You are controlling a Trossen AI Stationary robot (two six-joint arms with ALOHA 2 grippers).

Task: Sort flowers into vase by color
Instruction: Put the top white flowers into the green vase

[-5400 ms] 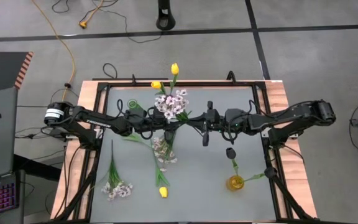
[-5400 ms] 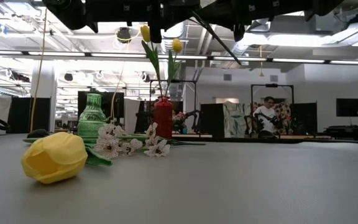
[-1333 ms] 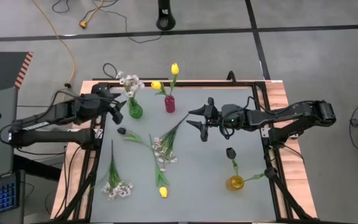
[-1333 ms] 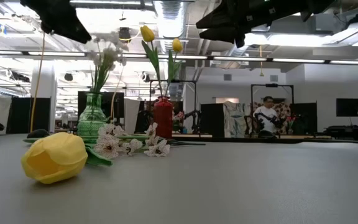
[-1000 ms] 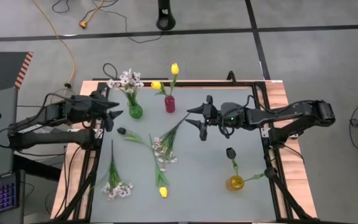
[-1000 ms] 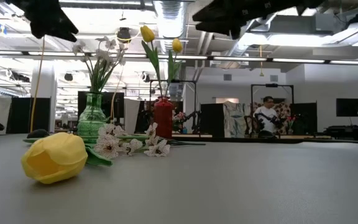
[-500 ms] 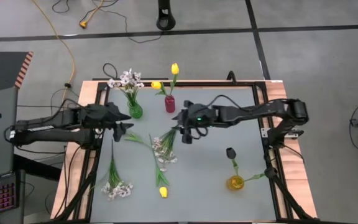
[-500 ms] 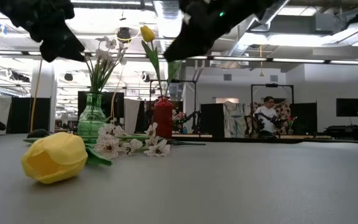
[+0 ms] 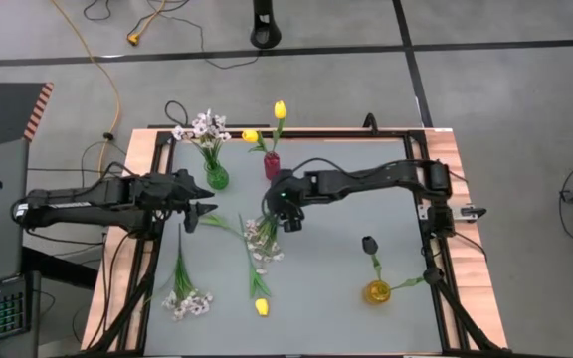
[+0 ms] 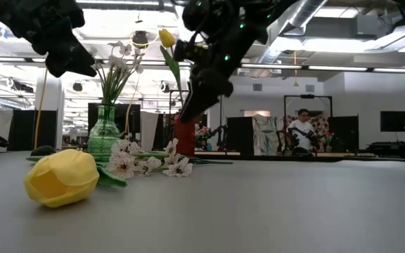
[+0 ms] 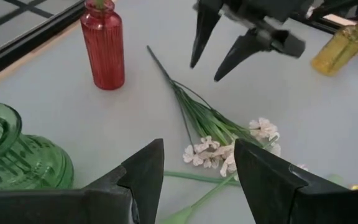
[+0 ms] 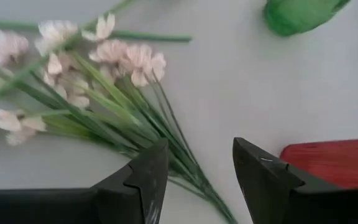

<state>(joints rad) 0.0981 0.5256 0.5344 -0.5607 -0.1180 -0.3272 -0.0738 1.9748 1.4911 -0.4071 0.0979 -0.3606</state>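
Note:
A green vase (image 9: 217,177) holds white blossoms (image 9: 202,127). A red vase (image 9: 272,166) holds yellow tulips (image 9: 279,109), and a yellow vase (image 9: 376,291) holds a dark tulip (image 9: 369,244). A white spray (image 9: 260,239) lies flat on the table, its green stems (image 12: 166,143) fanned out. My right gripper (image 12: 201,180) hangs open just above those stems, tipped downward, also seen from the left wrist (image 11: 213,62). My left gripper (image 9: 199,204) is open near the green vase (image 11: 17,162), touching nothing. A yellow tulip (image 9: 261,306) and another white spray (image 9: 189,301) lie near the front.
The red vase (image 12: 334,162) stands close beside my right gripper, and the green vase (image 12: 300,14) a little farther off. The table's black frame (image 9: 421,189) runs along its edges. In the low view the loose yellow tulip (image 10: 62,177) lies near the front edge.
My right gripper has swung from the table's middle toward its left, sunk, and tipped downward over the lying white spray, its fingers opening. My left gripper has dropped and drifted toward the table's left side, beside the green vase, still open.

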